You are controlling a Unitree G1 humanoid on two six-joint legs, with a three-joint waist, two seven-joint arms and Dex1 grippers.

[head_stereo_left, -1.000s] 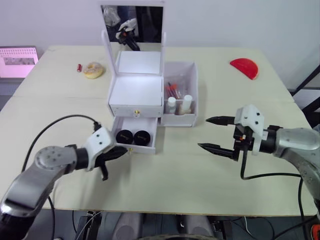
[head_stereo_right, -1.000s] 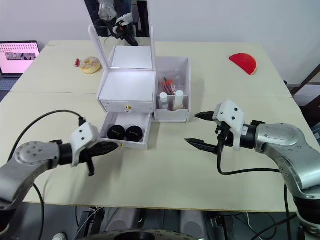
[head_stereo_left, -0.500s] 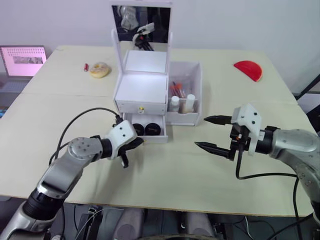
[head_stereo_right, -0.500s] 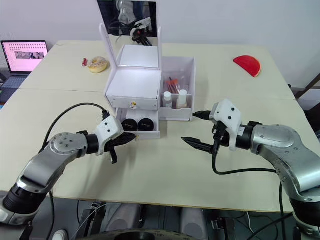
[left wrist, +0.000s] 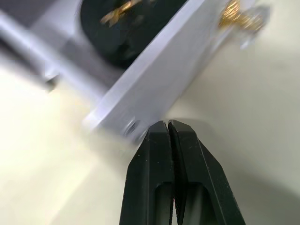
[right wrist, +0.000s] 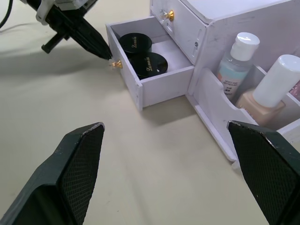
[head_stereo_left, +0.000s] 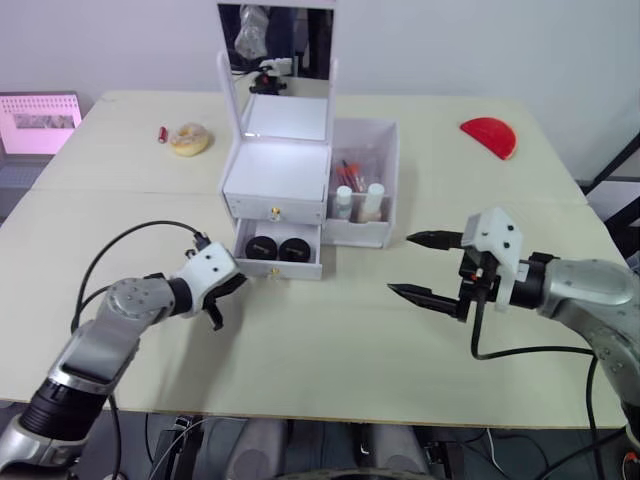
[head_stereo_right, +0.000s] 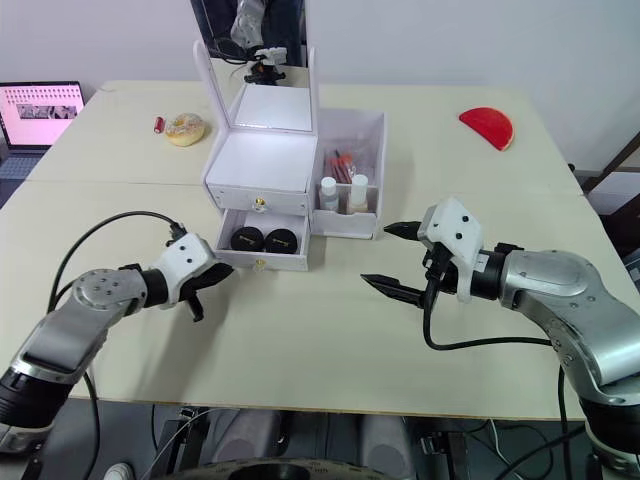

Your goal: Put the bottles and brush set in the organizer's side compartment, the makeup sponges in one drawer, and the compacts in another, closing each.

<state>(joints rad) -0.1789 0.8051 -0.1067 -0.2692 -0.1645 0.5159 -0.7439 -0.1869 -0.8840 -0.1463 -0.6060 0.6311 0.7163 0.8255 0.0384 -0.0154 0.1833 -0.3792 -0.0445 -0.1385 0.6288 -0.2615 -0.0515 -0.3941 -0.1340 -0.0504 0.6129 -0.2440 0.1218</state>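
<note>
The white organizer (head_stereo_left: 275,185) stands mid-table with its mirror lid up. Its lower drawer (head_stereo_left: 278,268) is part open and holds two black compacts (head_stereo_left: 264,247) (head_stereo_left: 292,250). The upper drawer is shut, and the makeup sponges are out of view. Two bottles (head_stereo_left: 343,203) (head_stereo_left: 373,203) stand in the side compartment (head_stereo_left: 362,232), with the brush set (head_stereo_left: 349,177) behind them. My left gripper (left wrist: 168,124) is shut on nothing, its tips at the drawer front's left corner, beside the gold knob (right wrist: 116,64). To the right of the organizer, my right gripper (head_stereo_left: 401,264) hangs wide open.
A doughnut-shaped thing (head_stereo_left: 187,139) and a small red stick (head_stereo_left: 161,134) lie at the back left. A red half-round (head_stereo_left: 490,136) lies at the back right. A pink-screened laptop (head_stereo_left: 35,115) sits at the far left edge.
The camera has shifted. The lower drawer sticks out less than a second ago. My left gripper has moved from the drawer's knob to its left corner. The right arm holds still.
</note>
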